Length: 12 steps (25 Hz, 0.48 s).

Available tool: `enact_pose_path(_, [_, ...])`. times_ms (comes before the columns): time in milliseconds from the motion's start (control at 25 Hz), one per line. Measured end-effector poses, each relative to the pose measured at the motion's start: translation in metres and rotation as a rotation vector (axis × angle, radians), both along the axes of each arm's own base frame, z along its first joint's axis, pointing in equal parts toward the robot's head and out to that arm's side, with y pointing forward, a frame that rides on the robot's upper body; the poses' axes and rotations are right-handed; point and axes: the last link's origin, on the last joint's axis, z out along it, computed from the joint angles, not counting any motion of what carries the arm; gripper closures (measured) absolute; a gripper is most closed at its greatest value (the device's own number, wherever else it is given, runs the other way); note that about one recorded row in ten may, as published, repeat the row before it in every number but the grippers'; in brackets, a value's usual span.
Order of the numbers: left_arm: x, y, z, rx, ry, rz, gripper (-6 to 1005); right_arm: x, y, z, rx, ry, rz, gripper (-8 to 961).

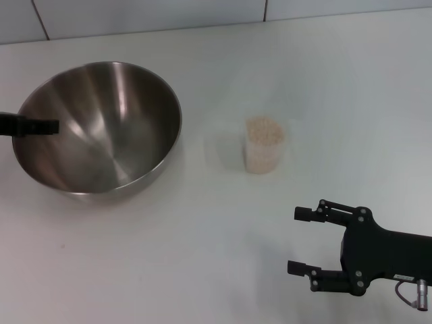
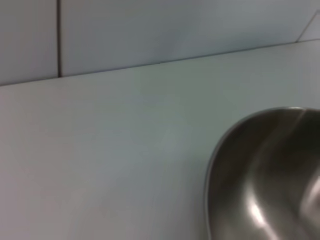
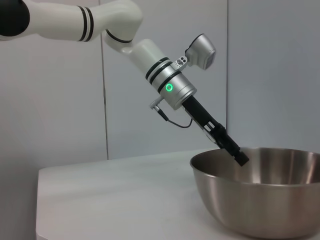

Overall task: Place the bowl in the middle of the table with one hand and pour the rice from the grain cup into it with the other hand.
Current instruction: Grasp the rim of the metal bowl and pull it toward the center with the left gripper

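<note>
The steel bowl [image 1: 101, 128] stands on the white table [image 1: 202, 256] at the left. My left gripper [image 1: 47, 125] reaches in from the left edge and is shut on the bowl's left rim, one black finger lying inside the wall. The right wrist view shows that gripper [image 3: 241, 159] angled down onto the bowl [image 3: 260, 200] rim. The grain cup [image 1: 263, 152] stands upright right of centre, apart from the bowl, filled to the top with rice [image 1: 263, 129]. My right gripper [image 1: 294, 240] hovers open at the near right, in front of the cup, holding nothing.
A tiled wall runs along the table's far edge [image 1: 202, 23]. In the left wrist view the bowl's rim [image 2: 265, 175] sits over bare tabletop [image 2: 100, 150]. Bare table lies between bowl and cup and along the front.
</note>
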Motion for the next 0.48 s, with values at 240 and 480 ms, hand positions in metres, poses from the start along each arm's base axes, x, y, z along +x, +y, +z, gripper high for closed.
enact_pose_path(240, [0.0018,0.0036,-0.0103,-0.077,0.023,-0.001,282,-0.0002,0.0003,0.0002,0.001,-0.001,0.002,176])
enact_pose_path(480, [0.0055,0.0056,-0.0093,-0.073,0.032,-0.014,427,-0.0002,0.0003,0.0002,0.001,-0.001,0.001,176])
